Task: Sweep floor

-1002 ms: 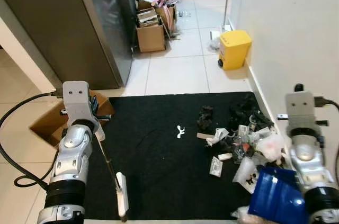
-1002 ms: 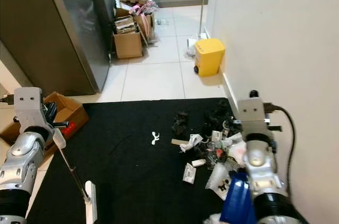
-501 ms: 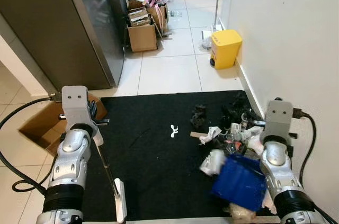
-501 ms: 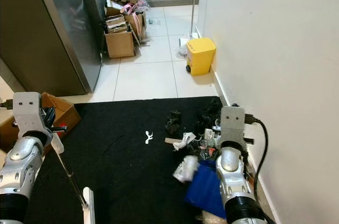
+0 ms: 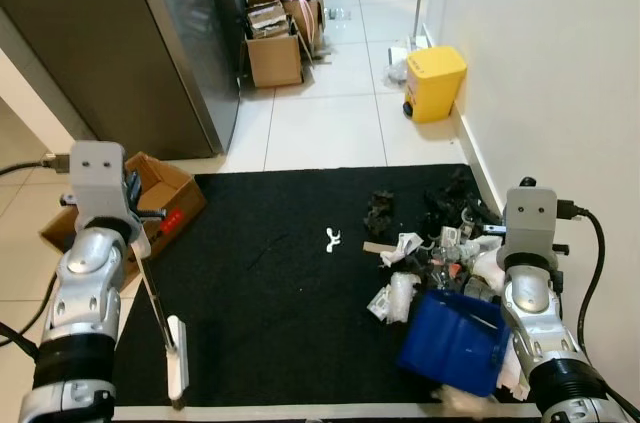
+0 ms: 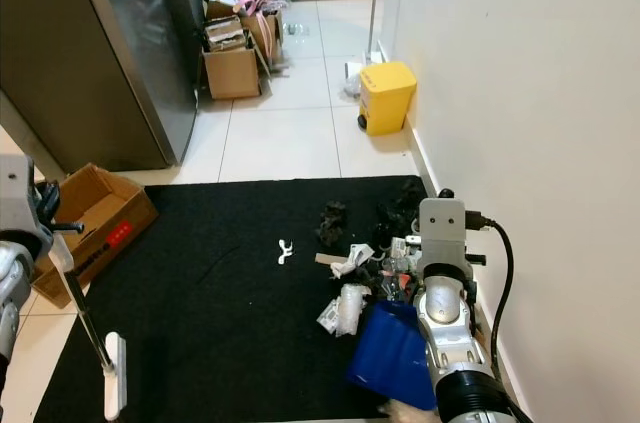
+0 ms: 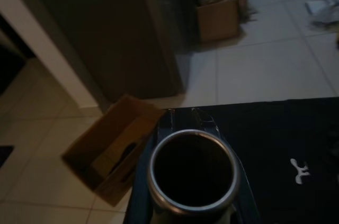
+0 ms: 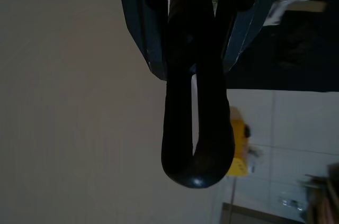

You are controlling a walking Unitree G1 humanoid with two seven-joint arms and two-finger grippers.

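Left hand point(image 7: 192, 181) is clamped round the broom point(image 5: 160, 318)'s thin metal pole, right hand point(image 8: 192, 17) pinches the light, rigid blue dustpan point(image 5: 452, 343)'s handle; litter point(image 5: 440, 243) looks featherweight.

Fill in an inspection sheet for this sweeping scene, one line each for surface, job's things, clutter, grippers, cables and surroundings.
Surface: black mat on pale tiled floor.
Job's things: broom held upright by the left arm, head on the mat; blue dustpan at the edge of the rubbish pile by the wall.
Clutter: a small white scrap alone mid-mat.
Grippers: left gripper around the broom handle; right gripper closed on the dustpan's black handle.
Cables: black cable at the right arm.
Surroundings: open cardboard box, yellow bin, fridge, boxes beyond.
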